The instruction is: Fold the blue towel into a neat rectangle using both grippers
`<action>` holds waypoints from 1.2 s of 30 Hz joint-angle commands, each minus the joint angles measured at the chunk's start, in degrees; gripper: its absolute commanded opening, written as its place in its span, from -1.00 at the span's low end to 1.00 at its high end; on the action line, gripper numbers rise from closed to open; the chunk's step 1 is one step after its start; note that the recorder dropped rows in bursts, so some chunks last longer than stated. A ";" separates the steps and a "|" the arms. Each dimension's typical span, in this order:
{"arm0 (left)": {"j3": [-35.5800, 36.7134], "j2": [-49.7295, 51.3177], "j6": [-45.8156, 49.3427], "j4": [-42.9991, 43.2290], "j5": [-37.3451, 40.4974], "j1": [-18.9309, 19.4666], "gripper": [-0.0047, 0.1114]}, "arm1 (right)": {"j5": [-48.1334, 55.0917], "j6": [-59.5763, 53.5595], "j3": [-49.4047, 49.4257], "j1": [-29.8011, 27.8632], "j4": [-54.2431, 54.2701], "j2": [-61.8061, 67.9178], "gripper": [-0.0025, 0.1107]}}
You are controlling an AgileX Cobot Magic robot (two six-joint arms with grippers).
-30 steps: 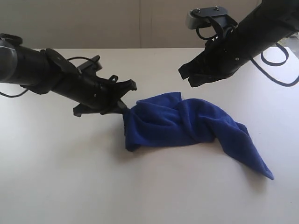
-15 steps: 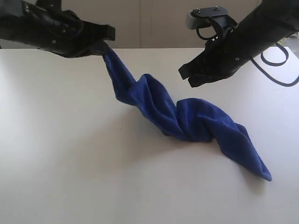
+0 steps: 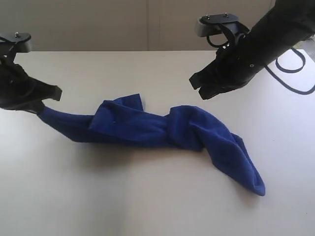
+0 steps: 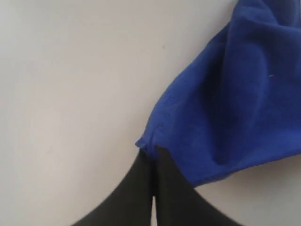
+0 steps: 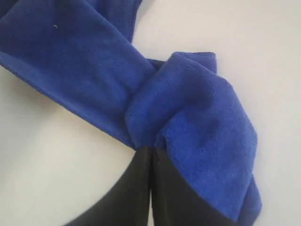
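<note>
My left pincer [image 3: 42,104] grips one corner of the soft, limp blue towel [image 3: 162,129]; my right pincer [image 3: 198,89], closed on nothing, should I think take the 5 o'clock tip.

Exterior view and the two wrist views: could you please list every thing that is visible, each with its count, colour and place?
fuzzy royal-blue cloth towel: one, deep blue, crumpled and stretched out across the middle of the table.
flat white table: one, white, under the towel.
plain beige wall: one, beige, behind the table's far edge.
thin black cable loop: one, black, hanging by the right arm at the right edge of the exterior view.
left claw: one, black, at the left, shut on one end of the towel.
right claw: one, black, at the upper right, shut, above the towel and apart from it.
</note>
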 commanded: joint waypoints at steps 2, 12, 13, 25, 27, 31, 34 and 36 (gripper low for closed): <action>4.50 -0.47 -17.79 19.58 4.19 0.18 -0.92 | 2.36 3.23 0.24 -0.50 -5.06 -0.02 -0.95; 10.98 -0.47 -15.91 8.87 -3.22 0.00 0.03 | -4.67 3.23 7.82 -0.39 -1.94 -0.02 0.08; 10.98 -0.47 -15.91 8.87 -3.09 0.00 0.31 | -6.01 3.23 8.50 -0.39 -1.94 -0.02 0.08; 9.12 -2.22 -13.10 8.87 -2.07 0.00 0.59 | -11.62 12.38 12.07 -0.50 -11.04 7.24 0.08; 9.12 -2.47 -12.96 8.55 -2.84 0.00 0.58 | -12.77 12.38 12.07 -0.50 -11.04 8.68 0.07; 9.12 -0.82 -10.33 3.98 -5.00 -0.17 0.53 | -14.98 12.38 12.07 -0.50 -11.04 10.00 0.02; 9.12 1.33 -5.10 -2.09 -7.08 -1.02 0.51 | -15.94 12.38 12.07 -0.50 -11.04 10.57 -0.01; 9.12 2.62 -2.94 -3.83 -8.28 -1.85 0.51 | -15.91 12.38 12.07 -0.50 -11.15 11.17 -0.01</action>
